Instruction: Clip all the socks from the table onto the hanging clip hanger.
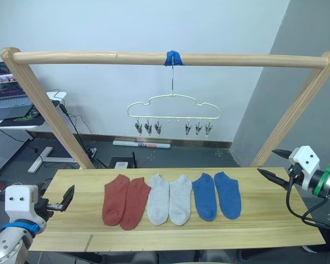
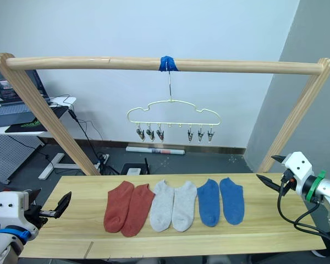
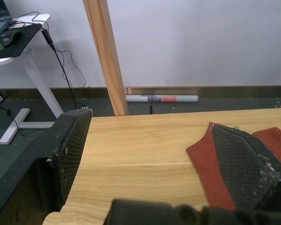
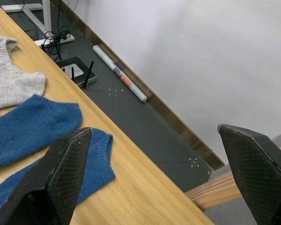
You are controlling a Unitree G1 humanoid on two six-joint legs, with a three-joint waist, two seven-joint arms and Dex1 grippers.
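Six socks lay flat in a row across the middle of the table (image 1: 253, 231): two red socks (image 1: 125, 201) toward its left end, two grey socks (image 1: 169, 199) in the centre, two blue socks (image 1: 216, 194) toward its right end. The clip hanger (image 1: 173, 110) hung from the taped pole (image 1: 99, 57) with six clips, all empty. The left gripper (image 1: 59, 202) hovered open off the table's left end; the right gripper (image 1: 276, 165) was spread open at its right end.
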